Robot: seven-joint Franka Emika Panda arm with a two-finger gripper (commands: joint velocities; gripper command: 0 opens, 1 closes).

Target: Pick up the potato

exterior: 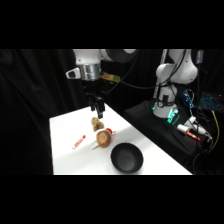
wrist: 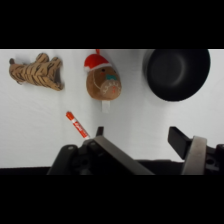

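The potato (exterior: 104,138) (wrist: 103,84) is a rounded orange-brown lump with a red cap on one end, lying on the white table (exterior: 65,160). In the side view my gripper (exterior: 98,111) hangs above the table just behind the potato, over a striped brown toy (exterior: 96,123). In the wrist view the gripper (wrist: 139,134) is open with nothing between its fingers, and the potato lies well beyond the fingertips, up and to the left.
A black bowl (exterior: 126,157) (wrist: 176,72) stands close to the potato, toward the table's front edge. A thin red-and-white marker (exterior: 78,142) (wrist: 77,124) lies on its other side. The striped toy (wrist: 37,71) lies near the potato. Cables and equipment (exterior: 192,127) sit off the table at right.
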